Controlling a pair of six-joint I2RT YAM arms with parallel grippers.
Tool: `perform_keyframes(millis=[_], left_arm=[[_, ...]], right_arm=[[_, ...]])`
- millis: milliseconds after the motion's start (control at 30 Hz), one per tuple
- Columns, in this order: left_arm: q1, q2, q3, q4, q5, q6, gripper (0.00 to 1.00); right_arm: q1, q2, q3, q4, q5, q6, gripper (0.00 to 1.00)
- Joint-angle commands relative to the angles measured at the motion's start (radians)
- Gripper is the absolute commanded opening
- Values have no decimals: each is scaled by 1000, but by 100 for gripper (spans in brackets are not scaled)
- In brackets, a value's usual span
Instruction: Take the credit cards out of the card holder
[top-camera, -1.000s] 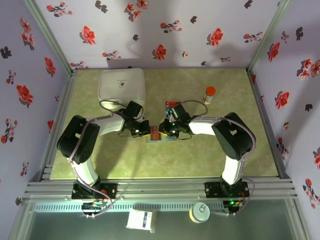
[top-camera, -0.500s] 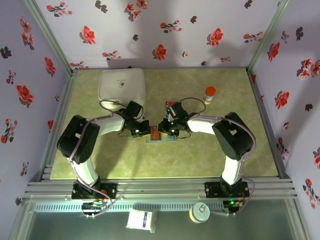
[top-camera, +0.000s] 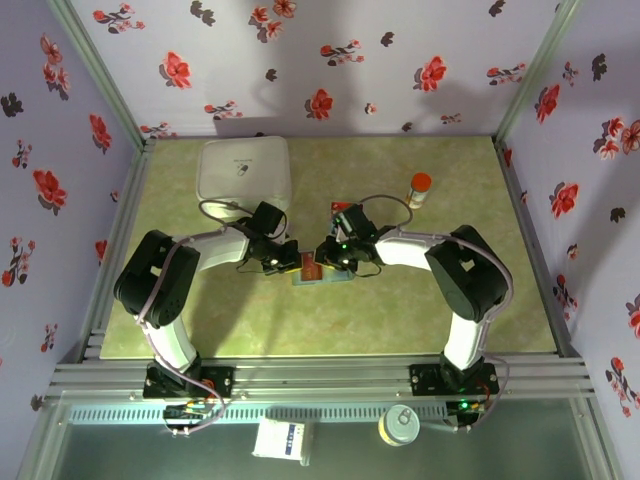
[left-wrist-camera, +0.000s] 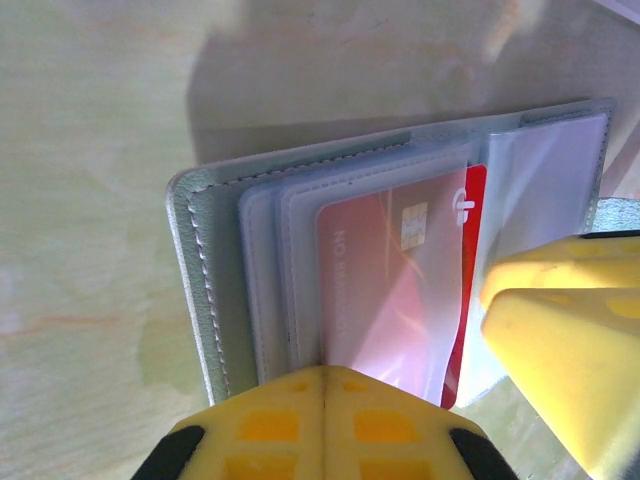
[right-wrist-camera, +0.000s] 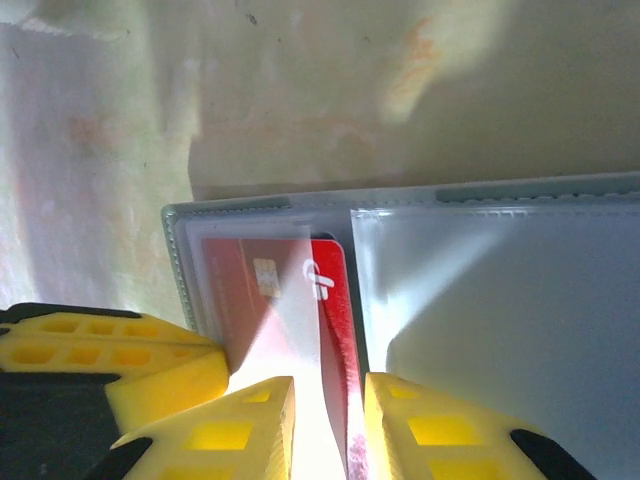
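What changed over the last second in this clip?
The right gripper opened slightly over the card holder, where its jaws stand a little apart over the exposed strip of the red card. Nothing was taken hold of or let go. The left gripper, shut, stayed on the holder; holder, white box and bottle did not move.

The red card (left-wrist-camera: 400, 280) bears a white logo mark and faint lettering too blurred to read.
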Motion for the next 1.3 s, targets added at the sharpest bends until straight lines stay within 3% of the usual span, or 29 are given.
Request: perform_keyframes(millis=[0, 667, 967, 1267], left_arm=[[-3, -10, -10, -41, -19, 6, 0], [-1, -26, -19, -43, -26, 6, 0], [0, -22, -16, -41, -24, 8, 0], [1, -22, -23, -32, -22, 6, 0]], right_arm=[[8, -44, -1, -30, 20, -18, 26], [22, 55, 13, 19, -30, -6, 22], [28, 75, 8, 117, -118, 19, 20], [30, 88, 19, 78, -108, 4, 20]])
